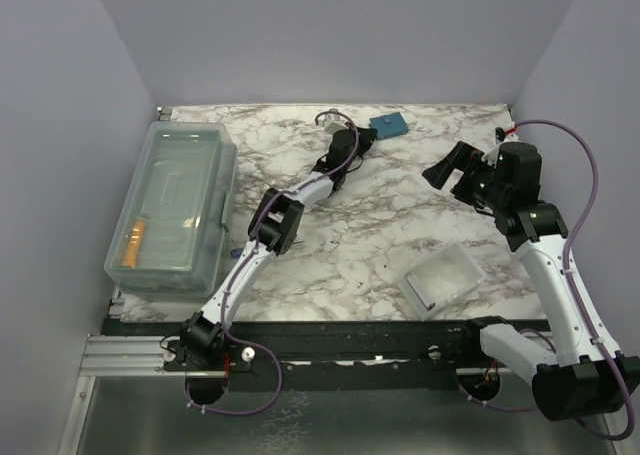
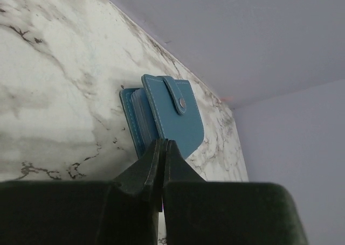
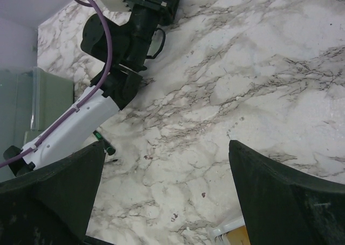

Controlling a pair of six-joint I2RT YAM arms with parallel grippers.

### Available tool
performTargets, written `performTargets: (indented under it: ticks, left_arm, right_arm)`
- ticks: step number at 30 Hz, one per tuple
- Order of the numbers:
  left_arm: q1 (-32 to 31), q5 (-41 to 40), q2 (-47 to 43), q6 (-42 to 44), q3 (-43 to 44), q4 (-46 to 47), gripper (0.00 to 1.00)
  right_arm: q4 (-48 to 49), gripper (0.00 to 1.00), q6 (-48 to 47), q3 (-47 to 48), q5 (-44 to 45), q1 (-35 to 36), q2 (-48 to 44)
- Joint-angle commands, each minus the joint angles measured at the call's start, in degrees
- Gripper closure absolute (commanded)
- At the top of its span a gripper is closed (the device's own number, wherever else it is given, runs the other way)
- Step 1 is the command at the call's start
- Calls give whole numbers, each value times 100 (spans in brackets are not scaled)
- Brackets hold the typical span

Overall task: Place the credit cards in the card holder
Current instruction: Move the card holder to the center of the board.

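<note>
Overhead view. A marble-patterned table (image 1: pixel 400 210) carries a teal-blue wallet (image 1: pixel 388 125) at its far edge, close to the back wall. The left arm reaches across the table, and the left gripper (image 1: pixel 367 135) meets the wallet's near side. The right gripper (image 1: pixel 455 175) hangs above the right half of the table, well apart from the wallet. A clear plastic bin (image 1: pixel 215 225) stands at the left. It holds an orange object (image 1: pixel 135 240) too small to identify. A shallow white tray (image 1: pixel 412 280) lies near the right arm's base.

Left wrist view. The left gripper's fingers (image 2: pixel 145 169) are pressed together, their tips at the wallet's lower edge. Whether a cover edge is pinched between them cannot be told. The wallet is folded, with its leaves slightly apart. Its strap and round snap stud face the camera. The cover shows pale stitching but no readable writing.

Right wrist view. The right gripper's fingers (image 3: pixel 54 191) stand wide apart with nothing between them, above bare marble. A corner of the tray shows at the bottom edge, with a golden-orange surface (image 3: pixel 240 237) inside it. Too little of that surface is visible to say whether it is a card. Marks on the white part of the left arm's wrist are too small to read.
</note>
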Motion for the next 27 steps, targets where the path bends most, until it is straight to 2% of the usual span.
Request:
performTargets:
  ticks: [1,7,14,16,20,25,27]
  left_arm:
    - [-61,170,-816,519,-1044,29,100]
    - [-55,238,-2863,669,-4046,511,100]
    - [-119,613,-4670,471,-7050,776,100]
    - [-161,581,-5237,457,-7842,834,100]
    - [-384,899,-6366,301,-9153,800,100]
    - [-1043,1022,-7713,109,-10475,382,100]
    - [-1203,1259,-8164,169,-10552,-189,85]
  right_arm:
    - [-173,0,-152,147,112,-29,-22]
    - [-52,0,-359,206,388,-29,425]
    - [428,0,-676,268,-426,28,1454]
    - [273,0,-742,482,-35,283,1849]
    - [1,1,-622,876,801,1035,2577]
    - [455,9,166,736,323,1294,3123]
    - [773,9,504,669,134,1450,3308]
